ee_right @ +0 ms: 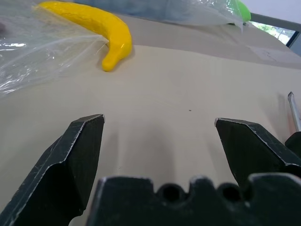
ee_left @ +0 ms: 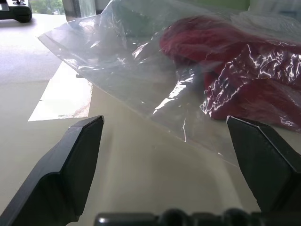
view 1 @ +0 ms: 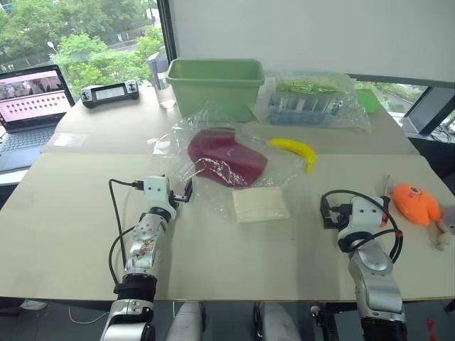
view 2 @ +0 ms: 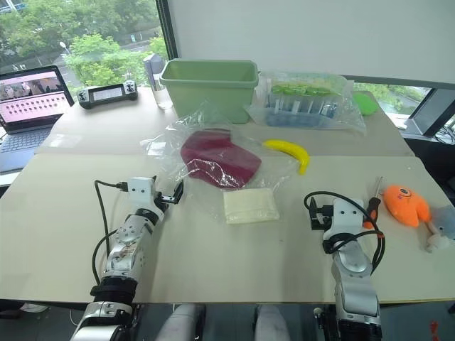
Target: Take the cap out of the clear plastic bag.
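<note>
The maroon cap (view 1: 226, 158) lies inside the clear plastic bag (view 1: 178, 145), which is spread crinkled on the table's middle. My left gripper (view 1: 186, 190) is open just short of the bag's near left edge, pointing level at it, with nothing between its fingers. From the left wrist, the bag (ee_left: 141, 80) and the cap (ee_left: 244, 70) sit right ahead of the open left gripper (ee_left: 164, 120). My right gripper (view 1: 325, 211) is open over bare table to the right of the bag. The right wrist view shows the right gripper (ee_right: 159, 120) with only table between its fingers.
A yellow banana (view 1: 295, 149) lies at the bag's right edge and a pale folded cloth (view 1: 260, 204) at its near edge. Behind stand a green bin (view 1: 213, 82) and a bag of green and blue-grey items (view 1: 313, 103). An orange plush (view 1: 418, 202) and screwdriver (view 2: 373, 206) lie right.
</note>
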